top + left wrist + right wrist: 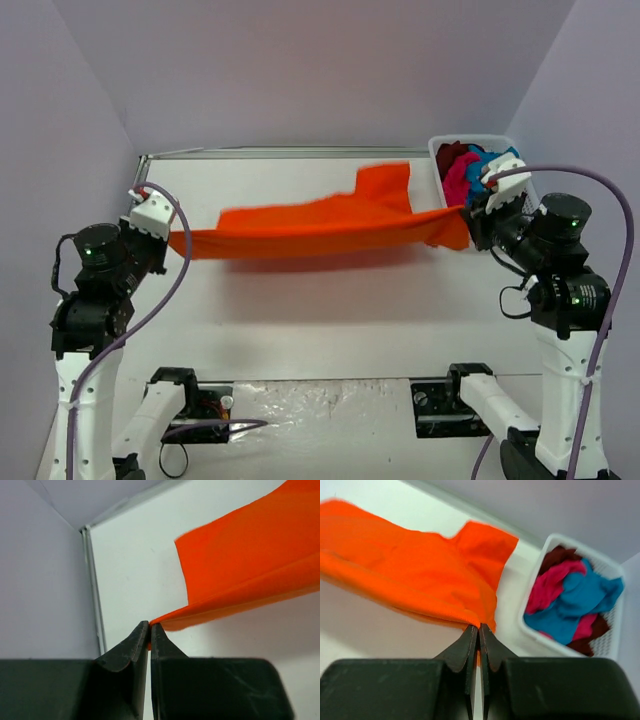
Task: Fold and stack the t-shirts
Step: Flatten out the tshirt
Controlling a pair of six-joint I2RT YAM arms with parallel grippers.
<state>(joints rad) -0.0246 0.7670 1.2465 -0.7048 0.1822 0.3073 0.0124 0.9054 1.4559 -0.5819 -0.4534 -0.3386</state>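
Left hand (173, 240) and right hand (468, 216) are each clenching one end of the orange shirt (320, 226), pulling it into a taut band that is hanging high above the tabletop (300, 310) and casting a shadow beneath it. Seen from the left wrist, the hand (149, 625) is pinching the cloth's very tip between closed jaws, with the shirt (250, 565) running away to the right. Seen from the right wrist, that hand (479, 626) is gripping a bunched corner, with the shirt (410, 570) fanning out to the left.

The shirt's long axis is running straight across, from one hand to the other, so neither arm is nearer to it; each is holding its own end. One sleeve (385, 185) is trailing toward the far edge, and whether it is resting on the tabletop cannot be told.

The other shirts (465, 170), teal, pink and dark red, are waiting in the white basket (470, 138) at the far right corner, just beside the right hand.

Judging by the stretch, the next move is likely calling for both hands to be lowering together and keeping the band level, so the cloth is landing flat in the middle, well left of the basket.
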